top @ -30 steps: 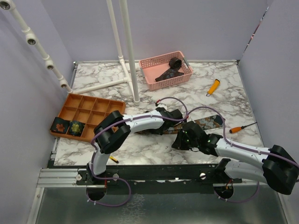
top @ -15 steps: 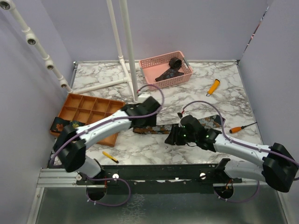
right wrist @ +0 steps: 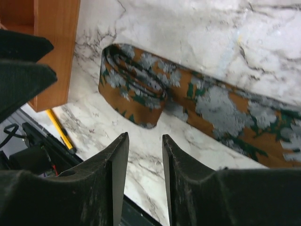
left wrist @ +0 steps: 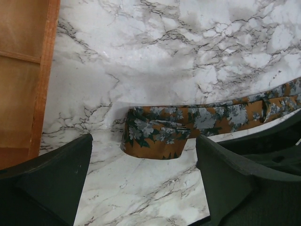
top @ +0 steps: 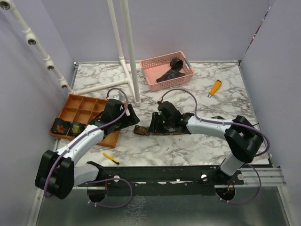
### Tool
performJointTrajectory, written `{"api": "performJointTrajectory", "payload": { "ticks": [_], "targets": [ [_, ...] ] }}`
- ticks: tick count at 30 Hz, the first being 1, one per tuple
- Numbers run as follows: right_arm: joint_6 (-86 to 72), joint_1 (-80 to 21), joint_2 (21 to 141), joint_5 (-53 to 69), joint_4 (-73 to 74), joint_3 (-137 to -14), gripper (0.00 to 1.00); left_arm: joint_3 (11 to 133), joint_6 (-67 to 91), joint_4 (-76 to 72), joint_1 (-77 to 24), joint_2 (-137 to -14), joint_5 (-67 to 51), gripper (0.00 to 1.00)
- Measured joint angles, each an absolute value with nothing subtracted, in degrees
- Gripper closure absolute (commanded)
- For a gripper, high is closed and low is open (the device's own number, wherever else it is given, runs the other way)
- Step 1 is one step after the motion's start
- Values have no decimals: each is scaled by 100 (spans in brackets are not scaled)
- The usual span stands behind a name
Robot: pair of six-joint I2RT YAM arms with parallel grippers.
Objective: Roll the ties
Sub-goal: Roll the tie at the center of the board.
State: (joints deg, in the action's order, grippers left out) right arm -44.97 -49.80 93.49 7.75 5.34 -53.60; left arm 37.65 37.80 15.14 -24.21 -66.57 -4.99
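A tie (top: 188, 128), rust-orange with grey-green flowers, lies unrolled across the middle of the table, its left end folded into a small loose loop (left wrist: 155, 139). The loop also shows in the right wrist view (right wrist: 134, 92). My left gripper (top: 130, 116) is wide open and empty, just left of the loop, which lies a little beyond its fingers (left wrist: 51, 179). My right gripper (top: 155, 125) hovers over the tie close to the loop, its jaws a narrow gap apart and empty (right wrist: 145, 139). Two rolled ties (top: 68, 127) sit in the orange tray (top: 89, 106).
A pink basket (top: 153, 63) at the back holds a dark tie (top: 171, 68). An orange-handled tool (top: 214, 87) lies at the right. A yellow pen (top: 111, 158) lies near the front edge. White pipe posts (top: 131, 56) stand behind the tray.
My left gripper has swung left, off the tie's middle to beside the tray. My right gripper has moved left along the tie to its folded end.
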Motion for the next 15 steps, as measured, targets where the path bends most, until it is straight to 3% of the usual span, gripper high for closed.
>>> {"api": "performJointTrajectory", "payload": {
  "ticks": [6, 15],
  "targets": [
    [-4484, -4982, 10022, 777, 633, -6020, 64, 3747, 3697, 1166, -2255, -6796, -1041, 9],
    [-4423, -4971, 10256, 683, 899, -6069, 66, 3747, 3483, 1033, -2224, -7111, -1496, 11]
  ]
}}
